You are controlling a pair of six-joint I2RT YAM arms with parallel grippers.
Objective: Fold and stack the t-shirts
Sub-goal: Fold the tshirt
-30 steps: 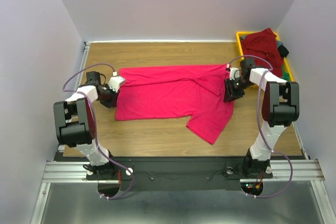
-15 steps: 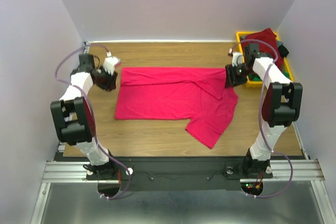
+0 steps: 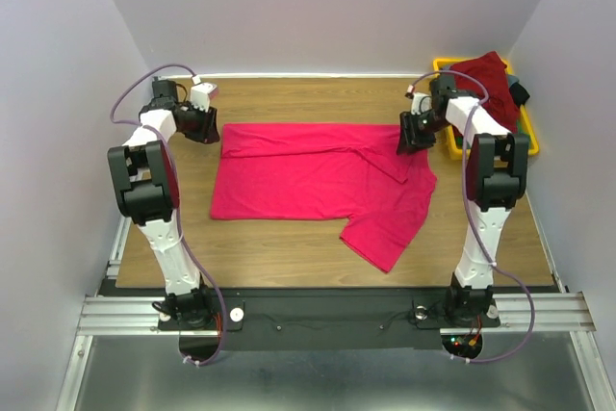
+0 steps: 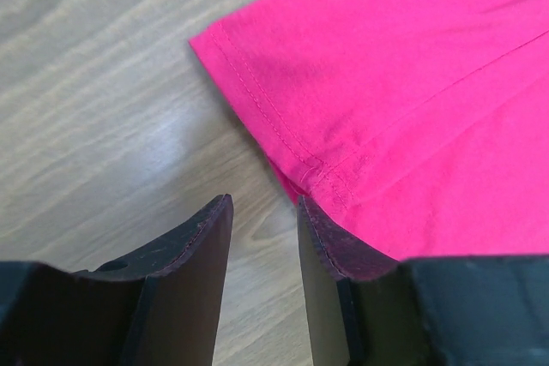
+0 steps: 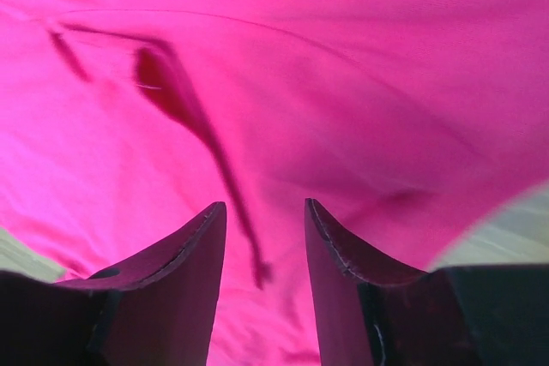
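Release after the fold: both arms have backed off toward the table's far edge.
The left gripper, jaws parted and empty, hangs over bare wood just beside the crimson t-shirt's hem corner; the right gripper, equally empty, hovers above the cloth's far right end. The shirt lies flat mid-table, far strip folded over, one sleeve jutting nearward, probably next to fold. A maroon t-shirt waits in the yellow bin.
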